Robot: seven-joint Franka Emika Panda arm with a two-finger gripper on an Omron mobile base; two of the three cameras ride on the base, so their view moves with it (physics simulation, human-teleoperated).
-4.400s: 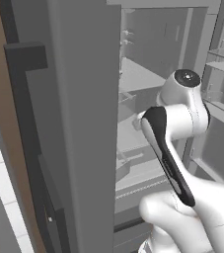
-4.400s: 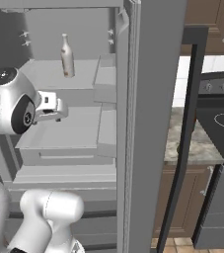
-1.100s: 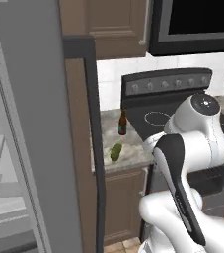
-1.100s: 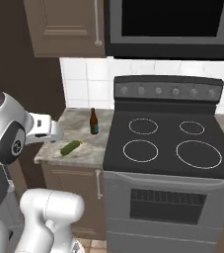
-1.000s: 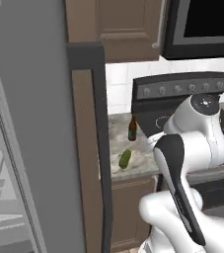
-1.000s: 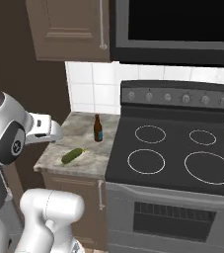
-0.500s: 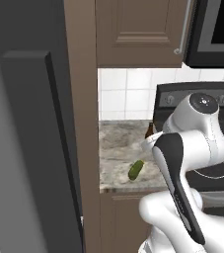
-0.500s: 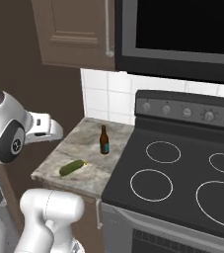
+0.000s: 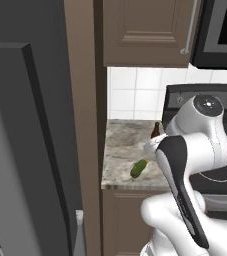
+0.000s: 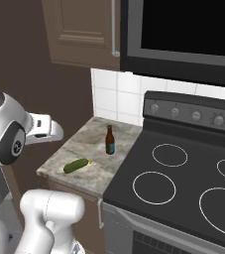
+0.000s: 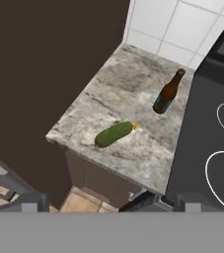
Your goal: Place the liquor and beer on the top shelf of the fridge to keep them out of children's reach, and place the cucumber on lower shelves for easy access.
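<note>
Nearest the cameras stood the white arm, its two-finger gripper (image 10: pixel 56 130) raised above the front edge of a narrow speckled grey stone counter (image 10: pixel 91 144) and holding nothing; its fingers were spread wide, released, which suited a hand waiting to pick something up rather than carry it.

Just beyond, near the counter's front, lay the small oblong green cucumber (image 10: pixel 77 165) on its side, slanted across the stone, well clear of the edge and free on all sides. Lying flat like that, it probably called for a descent from above, the jaws closing across its short width.

Farther back, toward the white tiled wall (image 9: pixel 135 95), the slim dark brown beer bottle with a teal-blue label (image 10: pixel 110 140) stood upright, apart from the cucumber and close to the black stove's (image 10: pixel 183 183) edge. Upright and alone, it left its neck and body open to a sideways grasp, though a careless approach could tip it.

In the left base view the tall dark grey fridge door (image 9: pixel 20 150) filled the near left, with a brown cabinet side panel (image 9: pixel 82 100) between it and the counter. Both remaining items therefore sat outside the fridge, the beer not yet on the top shelf and the cucumber not yet on a lower one. Which would be taken first could not be judged.
</note>
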